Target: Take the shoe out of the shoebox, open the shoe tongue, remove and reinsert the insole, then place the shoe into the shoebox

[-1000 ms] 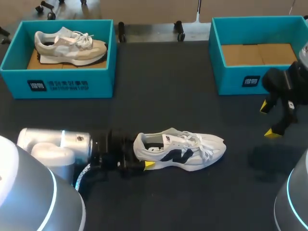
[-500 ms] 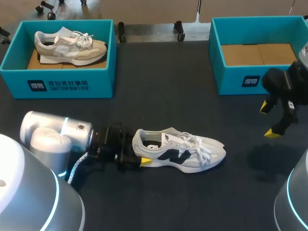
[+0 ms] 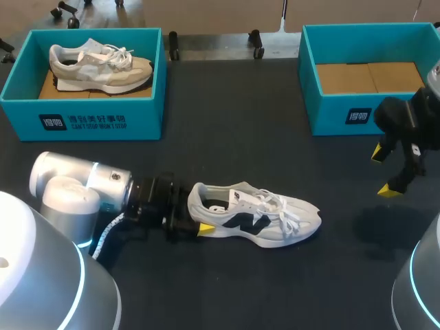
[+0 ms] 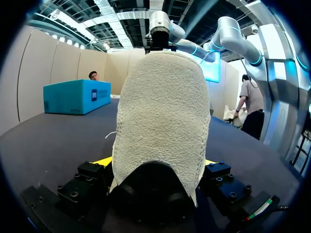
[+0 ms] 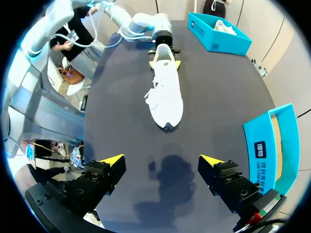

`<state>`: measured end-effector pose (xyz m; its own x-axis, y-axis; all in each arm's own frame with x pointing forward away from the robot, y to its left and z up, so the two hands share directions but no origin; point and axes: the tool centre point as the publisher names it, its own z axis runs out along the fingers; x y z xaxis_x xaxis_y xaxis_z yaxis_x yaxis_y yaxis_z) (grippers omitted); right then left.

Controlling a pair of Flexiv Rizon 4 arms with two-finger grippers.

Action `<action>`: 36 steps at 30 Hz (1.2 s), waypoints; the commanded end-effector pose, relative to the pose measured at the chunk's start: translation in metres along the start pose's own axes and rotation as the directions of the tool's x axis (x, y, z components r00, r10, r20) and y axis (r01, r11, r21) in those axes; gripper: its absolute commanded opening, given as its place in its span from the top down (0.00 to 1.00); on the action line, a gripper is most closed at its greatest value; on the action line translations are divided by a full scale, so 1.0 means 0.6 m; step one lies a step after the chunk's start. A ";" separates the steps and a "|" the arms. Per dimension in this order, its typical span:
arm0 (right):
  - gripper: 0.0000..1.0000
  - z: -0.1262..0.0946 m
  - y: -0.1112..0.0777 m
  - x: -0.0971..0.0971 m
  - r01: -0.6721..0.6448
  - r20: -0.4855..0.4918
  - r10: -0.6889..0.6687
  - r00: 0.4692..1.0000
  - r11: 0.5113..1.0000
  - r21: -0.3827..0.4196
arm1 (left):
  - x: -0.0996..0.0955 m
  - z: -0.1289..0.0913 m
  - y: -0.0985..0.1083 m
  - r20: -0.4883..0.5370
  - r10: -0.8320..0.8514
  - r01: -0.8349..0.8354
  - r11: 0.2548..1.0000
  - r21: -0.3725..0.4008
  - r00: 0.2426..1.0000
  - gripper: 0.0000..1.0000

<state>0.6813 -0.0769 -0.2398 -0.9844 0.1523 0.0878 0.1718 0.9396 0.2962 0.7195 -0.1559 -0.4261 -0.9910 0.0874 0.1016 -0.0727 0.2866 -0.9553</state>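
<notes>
A white shoe [image 3: 261, 216] with a dark side logo lies on its sole on the black table, toe pointing right. My left gripper [image 3: 199, 214] sits at its heel with a finger on each side, shut on it. In the left wrist view the fuzzy heel [image 4: 160, 111] fills the gap between the fingers of that gripper [image 4: 156, 162]. My right gripper [image 3: 385, 172] hangs open and empty above the table's right side, in front of the empty teal shoebox [image 3: 330, 117]. From the right wrist view the shoe [image 5: 165, 92] lies well ahead of the open right gripper [image 5: 161, 159].
A second teal shoebox [image 3: 89, 117] at the back left holds a beige shoe [image 3: 100, 65]. The empty box [image 5: 267, 145] stands beside my right gripper. Bare table stretches between the white shoe and both boxes.
My left arm has swung its elbow back, and the shoe has turned slightly with the gripper, its toe dropping a little toward the front edge. The right arm has not moved.
</notes>
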 end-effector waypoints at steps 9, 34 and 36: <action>0.00 0.001 0.000 0.001 0.000 0.002 0.000 1.000 1.000 0.002 | -0.010 -0.004 0.009 -0.003 0.000 0.000 1.000 -0.001 1.000 1.00; 0.00 -0.016 0.057 0.083 -0.617 0.213 0.586 0.782 0.776 0.129 | -0.010 -0.004 0.009 -0.003 0.000 0.000 1.000 -0.001 1.000 1.00; 0.00 -0.016 0.057 0.083 -0.617 0.213 0.586 0.782 0.776 0.129 | -0.010 -0.004 0.009 -0.003 0.000 0.000 1.000 -0.001 1.000 1.00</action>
<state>0.6428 -0.0414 -0.2163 -0.7597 0.6453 0.0806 0.6501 0.7569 0.0670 0.7207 -0.1548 -0.4266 -0.9910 0.0877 0.1016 -0.0728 0.2850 -0.9558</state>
